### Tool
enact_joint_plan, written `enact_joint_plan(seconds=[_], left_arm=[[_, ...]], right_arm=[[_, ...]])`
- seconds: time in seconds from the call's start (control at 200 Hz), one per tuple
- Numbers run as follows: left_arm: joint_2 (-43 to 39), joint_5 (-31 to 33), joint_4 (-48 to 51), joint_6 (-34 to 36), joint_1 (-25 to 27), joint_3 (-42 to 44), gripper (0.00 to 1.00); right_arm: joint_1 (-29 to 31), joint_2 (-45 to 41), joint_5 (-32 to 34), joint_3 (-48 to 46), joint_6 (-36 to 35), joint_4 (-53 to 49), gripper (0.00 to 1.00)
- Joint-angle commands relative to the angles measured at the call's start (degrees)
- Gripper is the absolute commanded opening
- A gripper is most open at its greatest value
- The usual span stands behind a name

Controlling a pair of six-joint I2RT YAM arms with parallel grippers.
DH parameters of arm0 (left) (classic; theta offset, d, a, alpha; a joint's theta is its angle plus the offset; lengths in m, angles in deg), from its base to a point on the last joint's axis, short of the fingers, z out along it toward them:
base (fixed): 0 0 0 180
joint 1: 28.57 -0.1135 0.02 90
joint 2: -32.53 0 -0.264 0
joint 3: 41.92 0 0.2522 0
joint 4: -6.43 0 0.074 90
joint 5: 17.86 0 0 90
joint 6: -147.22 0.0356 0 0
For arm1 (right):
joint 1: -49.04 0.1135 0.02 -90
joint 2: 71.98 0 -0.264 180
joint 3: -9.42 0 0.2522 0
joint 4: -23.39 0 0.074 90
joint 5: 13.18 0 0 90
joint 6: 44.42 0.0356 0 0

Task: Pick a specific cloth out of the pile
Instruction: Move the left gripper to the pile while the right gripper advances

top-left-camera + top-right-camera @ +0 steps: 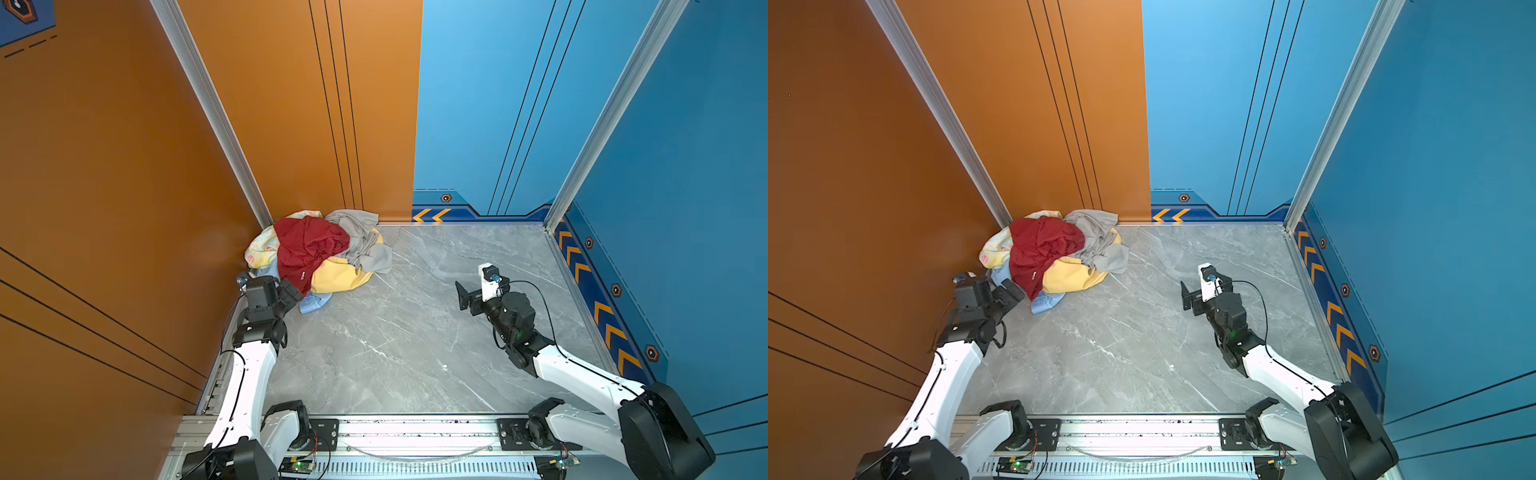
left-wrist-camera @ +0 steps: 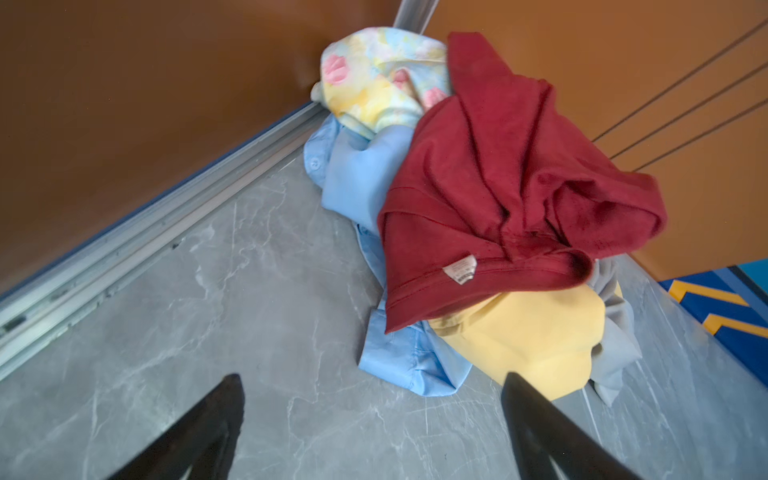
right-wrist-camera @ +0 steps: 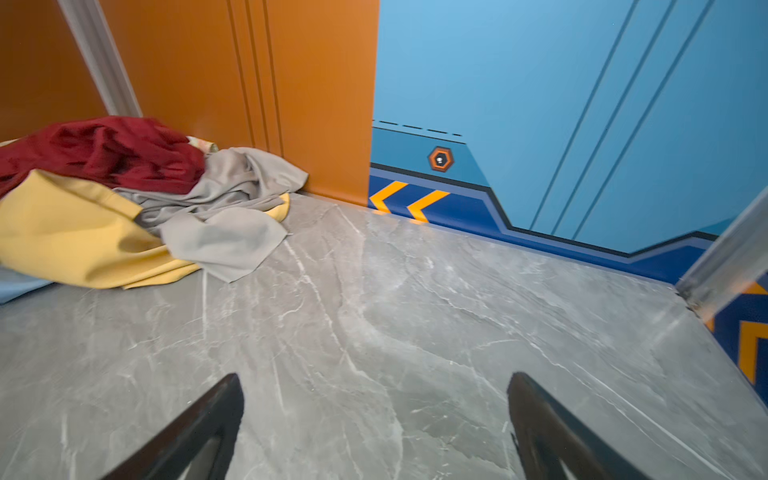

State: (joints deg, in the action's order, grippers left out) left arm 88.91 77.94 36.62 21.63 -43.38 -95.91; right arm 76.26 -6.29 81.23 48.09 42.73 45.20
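The pile [image 1: 320, 253] [image 1: 1054, 253] lies in the far left corner of the table. A dark red garment [image 2: 498, 178] is on top, with grey [image 3: 224, 208], mustard yellow [image 2: 528, 332] and pale yellow pink-printed [image 2: 374, 79] pieces around it. The cloth [image 1: 313, 302] [image 1: 1045, 302] [image 2: 399, 357], light sky-blue, lies mostly buried, and its edge pokes out at the pile's near side. My left gripper [image 1: 291, 291] [image 1: 1011, 291] [image 2: 374, 380] is open just short of that blue edge, holding nothing. My right gripper [image 1: 463, 296] [image 1: 1187, 296] [image 3: 374, 378] is open over bare table to the right, pointed toward the pile.
The grey marble table [image 1: 407, 340] is boxed in by an orange wall [image 1: 124, 166] on the left and behind the pile, and by blue walls [image 1: 685, 166] at the back right and right. An aluminium rail [image 1: 415, 432] runs along the near edge.
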Motion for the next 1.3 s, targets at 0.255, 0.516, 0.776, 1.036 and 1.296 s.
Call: enact_joint_plan(seconds=[0.255, 0.516, 0.776, 1.036, 1.296], left_arm=[[15.31, -26.28, -8.45, -16.12, -16.74, 0.38, 0.90], [25.32, -31.51, -12.97, -18.18, -18.30, -3.26, 0.92], [33.04, -34.52, -16.05, -19.67, -19.55, -5.96, 0.95], [38.64, -36.48, -24.05, -23.87, -20.89, -7.39, 0.97], [44.17, -37.28, -25.46, -23.98, -20.97, -12.73, 0.92]], right_arm=[[11.81, 3.94, -13.59, 2.23, -8.85, -0.81, 1.00], [19.59, 4.34, -10.11, 2.25, -13.86, -0.59, 1.00], [23.47, 3.56, -8.49, 1.99, -14.86, 0.29, 1.00], [25.06, 5.21, -8.58, 2.52, -14.63, 1.34, 1.00], [25.07, 6.53, -8.45, 2.95, -14.64, 1.15, 1.00]])
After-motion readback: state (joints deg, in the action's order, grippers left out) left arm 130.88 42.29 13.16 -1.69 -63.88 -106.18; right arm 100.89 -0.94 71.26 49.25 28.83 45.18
